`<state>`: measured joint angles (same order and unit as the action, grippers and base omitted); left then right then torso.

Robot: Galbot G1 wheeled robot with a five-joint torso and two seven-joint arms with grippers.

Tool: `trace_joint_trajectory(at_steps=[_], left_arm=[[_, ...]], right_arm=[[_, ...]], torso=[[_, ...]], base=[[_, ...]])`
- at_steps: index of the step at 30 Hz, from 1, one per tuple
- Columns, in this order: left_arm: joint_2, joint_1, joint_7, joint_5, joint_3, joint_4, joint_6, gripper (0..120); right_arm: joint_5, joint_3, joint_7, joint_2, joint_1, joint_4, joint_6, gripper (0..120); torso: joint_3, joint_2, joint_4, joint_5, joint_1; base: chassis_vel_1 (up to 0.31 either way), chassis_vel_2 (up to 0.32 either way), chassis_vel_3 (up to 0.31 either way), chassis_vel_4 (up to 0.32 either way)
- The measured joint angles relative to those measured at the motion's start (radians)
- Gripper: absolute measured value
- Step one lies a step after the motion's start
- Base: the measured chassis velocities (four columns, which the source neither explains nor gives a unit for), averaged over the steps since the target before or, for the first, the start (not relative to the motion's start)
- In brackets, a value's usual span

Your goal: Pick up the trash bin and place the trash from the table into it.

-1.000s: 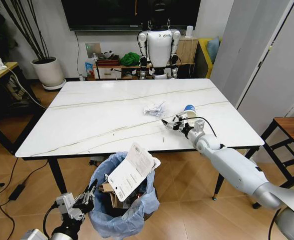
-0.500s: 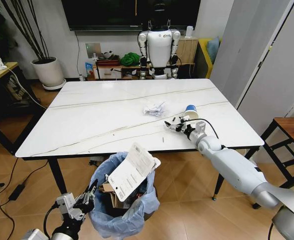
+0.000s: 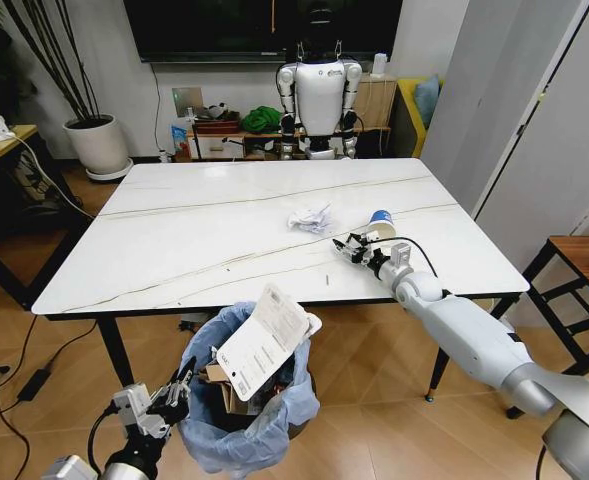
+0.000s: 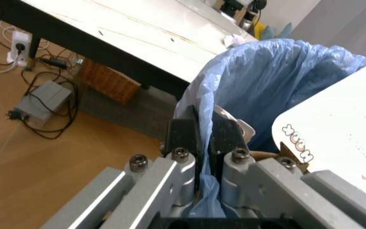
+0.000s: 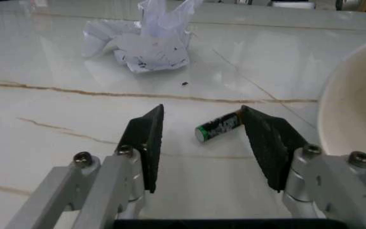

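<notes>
Beside the marble bench (image 3: 174, 240), our left tool (image 4: 203, 143) pinches the trash bin (image 3: 264, 425) by its liner rim. Farther on, our right tool (image 5: 202, 143) is spread around a battery (image 5: 220, 127); we should centre it before squeezing, clear of the paper cup (image 3: 379, 222) and crumpled paper (image 3: 309, 217).

potted plant (image 3: 96, 140) far left corner | white humanoid robot (image 3: 319, 92) (standing, beyond table) | wooden side table (image 3: 586, 255) right | power strip (image 4: 19, 42) on floor

Paper cup (image 5: 354, 114) cut by edge
</notes>
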<state>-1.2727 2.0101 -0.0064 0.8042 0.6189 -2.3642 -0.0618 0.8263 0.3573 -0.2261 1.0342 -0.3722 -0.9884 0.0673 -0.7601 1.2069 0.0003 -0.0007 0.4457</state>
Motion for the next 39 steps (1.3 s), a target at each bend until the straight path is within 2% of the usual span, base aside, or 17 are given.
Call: trace_joint_trajectory(at_steps=[4, 6, 7, 11, 17, 22, 26, 28, 29, 33, 37, 39], left_arm=[[-0.001, -0.008, 0.000, 0.002, -0.004, 0.007, 0.000, 0], [-0.001, -0.009, 0.000, 0.003, -0.005, 0.008, 0.000, 0], [0.000, -0.011, -0.001, 0.004, -0.005, 0.009, 0.000, 0], [0.002, -0.013, -0.001, 0.010, -0.005, 0.012, 0.000, 0], [0.003, -0.016, -0.002, 0.014, -0.005, 0.015, 0.000, 0], [0.006, -0.021, -0.002, 0.017, -0.007, 0.020, 0.000, 0], [0.011, -0.025, -0.004, 0.021, -0.008, 0.022, -0.001, 0], [0.011, -0.026, -0.005, 0.022, -0.008, 0.022, -0.001, 0], [0.012, -0.026, -0.005, 0.023, -0.008, 0.022, -0.002, 0], [0.016, -0.024, -0.005, 0.024, -0.009, 0.022, -0.002, 0], [0.017, -0.025, -0.005, 0.023, -0.010, 0.022, -0.002, 0], [0.015, -0.025, -0.004, 0.022, -0.011, 0.022, -0.002, 0]], right_arm=[[0.002, 0.022, -0.002, -0.029, -0.020, -0.028, -0.004, 22], [0.003, 0.024, -0.002, -0.031, -0.023, -0.031, -0.004, 20], [0.004, 0.026, -0.002, -0.031, -0.026, -0.034, -0.004, 15], [0.005, 0.035, -0.002, -0.031, -0.027, -0.037, -0.004, 0], [0.008, 0.040, 0.004, -0.032, -0.019, -0.042, -0.010, 0], [0.041, 0.047, 0.022, -0.047, -0.005, -0.088, -0.041, 16], [0.094, 0.055, 0.043, -0.066, 0.030, -0.153, -0.076, 33], [0.103, 0.056, 0.047, -0.069, 0.037, -0.164, -0.083, 34], [0.128, 0.060, 0.059, -0.079, 0.054, -0.192, -0.101, 43], [0.182, 0.079, 0.102, -0.112, 0.089, -0.271, -0.143, 59], [0.220, 0.098, 0.156, -0.127, 0.103, -0.320, -0.188, 69], [0.230, 0.107, 0.186, -0.123, 0.109, -0.320, -0.212, 79]], torso=[[0.000, 0.000, -0.0003, 0.0002, 0.000], [0.000, 0.000, -0.0005, 0.0009, 0.000], [0.000, 0.000, -0.0007, 0.0023, 0.000], [0.000, 0.000, -0.0003, 0.0006, 0.000], [0.000, 0.000, -0.0004, 0.0009, 0.000], [-0.001, -0.001, -0.0007, 0.0021, 0.001], [-0.001, -0.002, 0.0001, 0.0013, 0.001], [-0.001, -0.001, 0.0002, 0.0010, 0.001], [-0.001, -0.001, 0.0001, 0.0009, 0.001], [-0.001, -0.001, -0.0001, 0.0009, 0.001], [0.000, -0.001, -0.0002, 0.0009, 0.000], [0.000, -0.001, -0.0002, 0.0008, 0.000]], base=[[0.000, 0.000, 0.000, 0.000], [0.000, 0.000, 0.000, 0.000], [0.000, 0.000, 0.000, 0.000], [0.000, 0.000, 0.000, 0.000], [0.000, 0.000, 0.000, 0.000], [0.000, 0.000, 0.000, 0.000], [0.000, 0.000, 0.000, 0.000], [0.000, 0.000, 0.000, 0.000], [0.000, 0.000, 0.000, 0.000], [0.000, 0.000, 0.000, 0.000], [0.000, 0.000, 0.000, 0.000], [0.000, 0.000, 0.000, 0.000]])
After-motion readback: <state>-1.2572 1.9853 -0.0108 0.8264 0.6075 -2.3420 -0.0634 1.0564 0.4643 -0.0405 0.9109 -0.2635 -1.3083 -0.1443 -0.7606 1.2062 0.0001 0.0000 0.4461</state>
